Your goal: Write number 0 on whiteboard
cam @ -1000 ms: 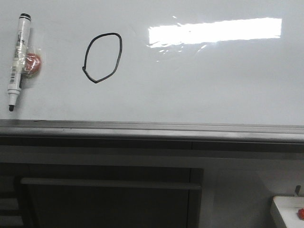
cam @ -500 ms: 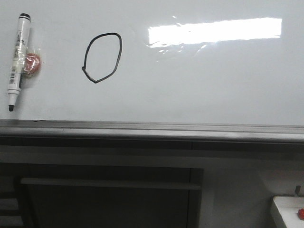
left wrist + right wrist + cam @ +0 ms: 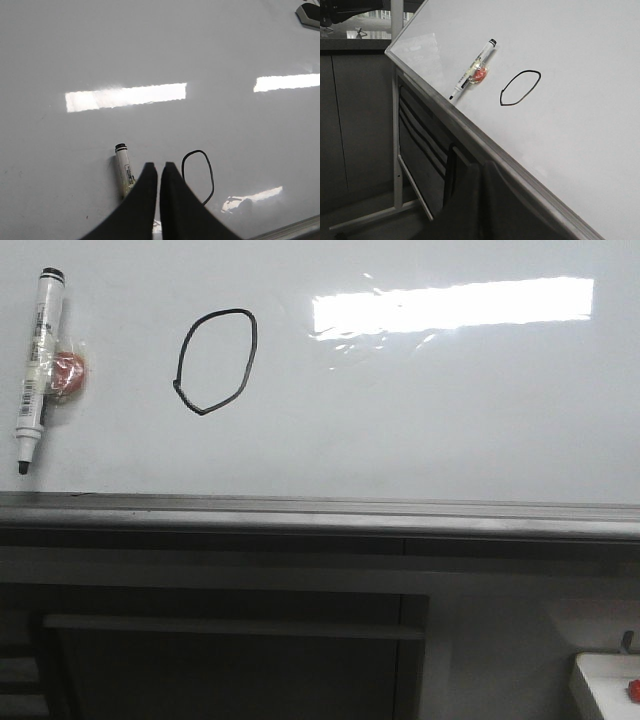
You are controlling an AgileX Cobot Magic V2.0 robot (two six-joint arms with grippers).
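The number 0 (image 3: 240, 390) is a thin black loop on the left half of the whiteboard (image 3: 420, 410). A white marker pen (image 3: 35, 365) with a black tip hangs to its left, tip down, stuck on beside a red blob (image 3: 68, 375). Neither gripper shows in the front view. My left gripper (image 3: 159, 166) is shut and empty, off the board, with the marker (image 3: 123, 169) and the number 0 (image 3: 210, 194) either side of its tips. My right gripper (image 3: 483, 168) is shut and empty, down below the board's ledge (image 3: 485, 145), with the number 0 (image 3: 530, 91) and marker (image 3: 472, 76) farther off.
A grey metal ledge (image 3: 320, 512) runs along the board's bottom edge, with dark frame bars (image 3: 230, 625) beneath. A white box with a red part (image 3: 612, 685) sits at the lower right. A dark object (image 3: 309, 14) rests high on the board.
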